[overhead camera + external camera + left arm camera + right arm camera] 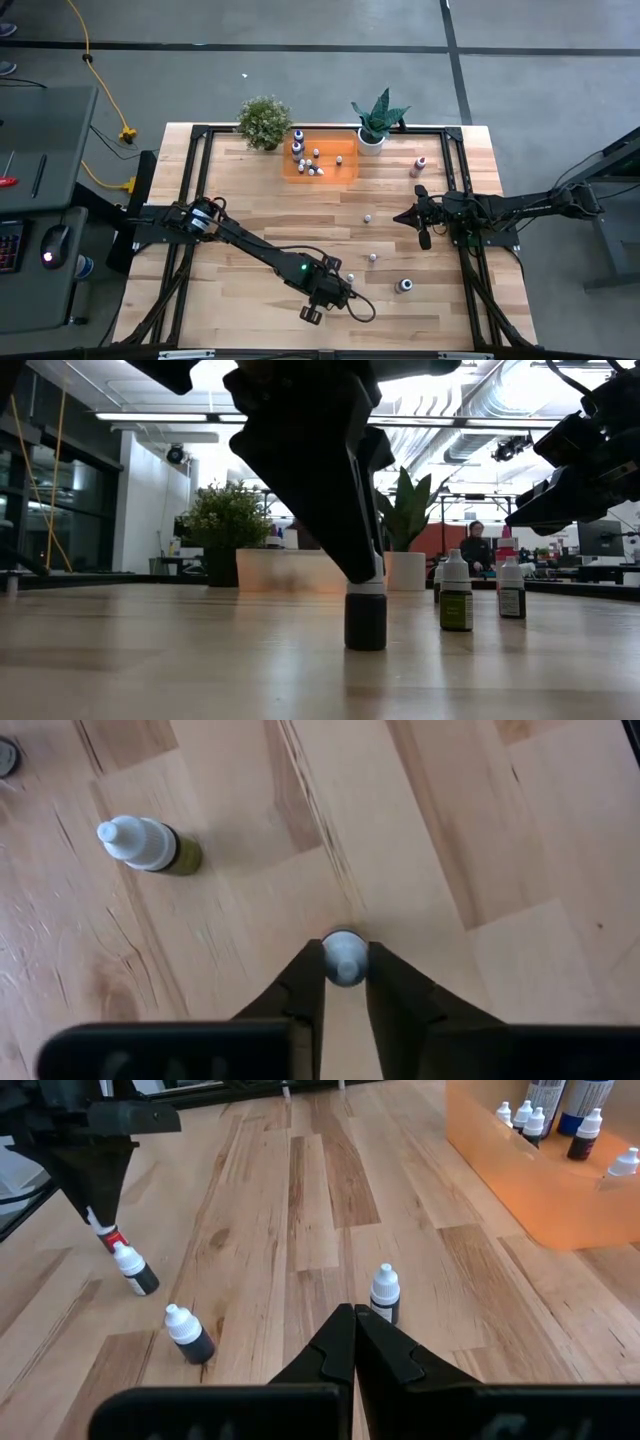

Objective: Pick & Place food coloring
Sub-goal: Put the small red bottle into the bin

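My left gripper (335,283) is near the table's front, right of the middle, pointing down and shut on a small dark bottle of food coloring (365,622) with a white cap. My right gripper (415,217) is shut and empty above the table's right part, with a white-capped bottle (385,1292) standing just ahead of it. More small bottles stand loose on the wood (373,257) (367,217) (420,165). A larger dark one (404,286) is near the front. Several bottles stand in the orange tray (345,172) at the back. My left gripper pinches the bottle's white cap (345,962) between its two fingertips, coming from above and pointing down. The bottle stands upright below the fingers (350,550), and its base (365,645) is on the table top.
Two potted green plants (265,122) (378,122) stand at the far edge on either side of the orange tray. Another bottle (150,845) stands close beside my left gripper. Bare wood lies at the table's left and between the tray and the loose bottles.
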Robot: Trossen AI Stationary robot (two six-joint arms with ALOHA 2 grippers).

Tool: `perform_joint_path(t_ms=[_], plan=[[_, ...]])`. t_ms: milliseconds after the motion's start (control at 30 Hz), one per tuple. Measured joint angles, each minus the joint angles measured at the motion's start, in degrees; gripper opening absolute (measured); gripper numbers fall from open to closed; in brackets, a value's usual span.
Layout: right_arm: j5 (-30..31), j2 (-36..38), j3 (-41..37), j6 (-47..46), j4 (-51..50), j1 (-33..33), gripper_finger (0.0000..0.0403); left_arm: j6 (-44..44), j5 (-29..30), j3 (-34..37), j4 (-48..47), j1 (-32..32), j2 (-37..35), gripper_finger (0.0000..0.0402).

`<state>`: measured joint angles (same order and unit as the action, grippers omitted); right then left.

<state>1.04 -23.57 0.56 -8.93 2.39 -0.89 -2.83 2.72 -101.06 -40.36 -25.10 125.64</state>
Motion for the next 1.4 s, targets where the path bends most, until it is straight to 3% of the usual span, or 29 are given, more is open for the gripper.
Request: perform_joint_path(t_ms=[467,633,933,1167,1400], plan=[[0.00,0.00,0.00,0.00,-0.01,0.00,0.0000,-0.42,-1.01,-0.05,-0.24,0.43,-0.80,0.0041],[0.00,0.00,0.00,0.00,0.05,-0.01,0.0000,-0.28,-2.86,-0.17,-1.66,1.22,-4.28,0.0041],[0.00,0.02,0.01,0.00,0.01,-0.02,0.0000,11.53,-9.41,-0.17,-7.79,2.59,-11.93,0.0041],[0.00,0.02,0.02,0.00,0.03,-0.02,0.0000,27.56,-10.51,-0.17,-16.89,3.03,-18.20,0.0041],[0.00,0.02,0.00,0.00,0.00,0.00,0.0000,30.03,-14.38,-0.13,-25.57,4.33,-23.40,0.0041]])
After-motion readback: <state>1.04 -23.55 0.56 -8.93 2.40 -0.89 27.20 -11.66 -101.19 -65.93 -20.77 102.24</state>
